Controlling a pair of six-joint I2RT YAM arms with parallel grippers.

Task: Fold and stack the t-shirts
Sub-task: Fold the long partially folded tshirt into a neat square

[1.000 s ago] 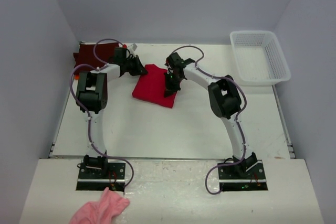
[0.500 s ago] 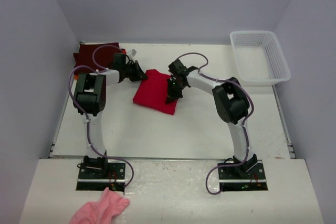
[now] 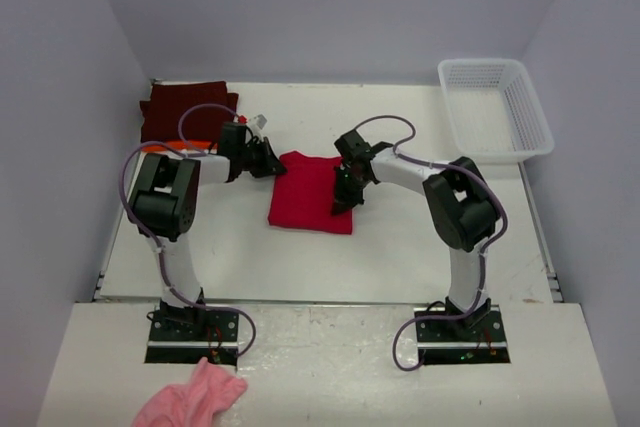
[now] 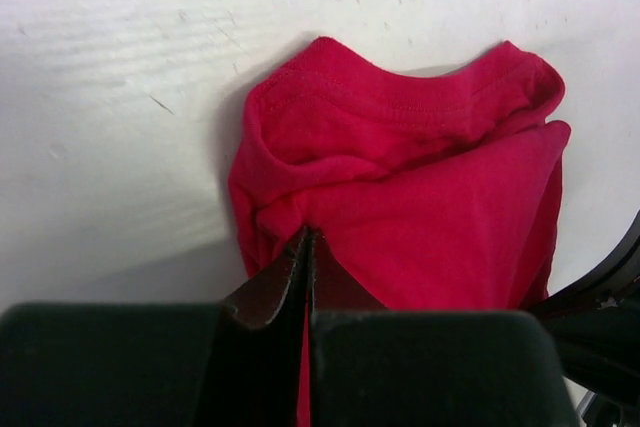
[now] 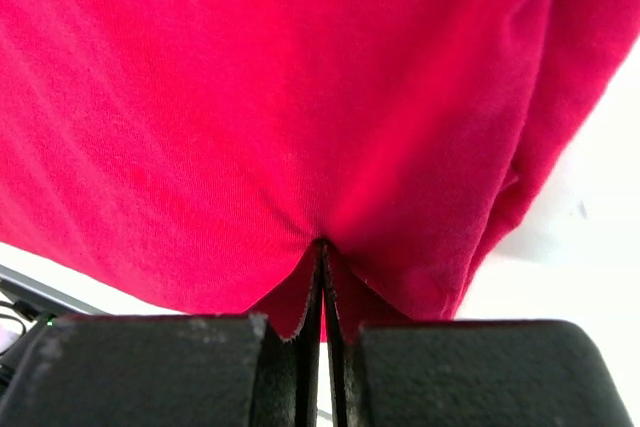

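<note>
In 1 s, 2 arms dragged the folded red t-shirt [image 3: 312, 192] down-right to frame center, squaring it. Left gripper [image 3: 271, 160] and right gripper [image 3: 342, 201] each pinch its edge. Maroon t-shirt [image 3: 186, 114] sits upper left; stacking probably still pending.

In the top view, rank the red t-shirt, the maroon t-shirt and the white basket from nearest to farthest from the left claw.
1. red t-shirt, mid-table, pinched in the left claw.
2. maroon t-shirt, far-left corner.
3. white basket, far right.

One red t-shirt [image 3: 308, 197], one maroon [image 3: 180, 112], one orange [image 3: 196, 144], one basket [image 3: 494, 110], one pink cloth [image 3: 195, 397].
</note>
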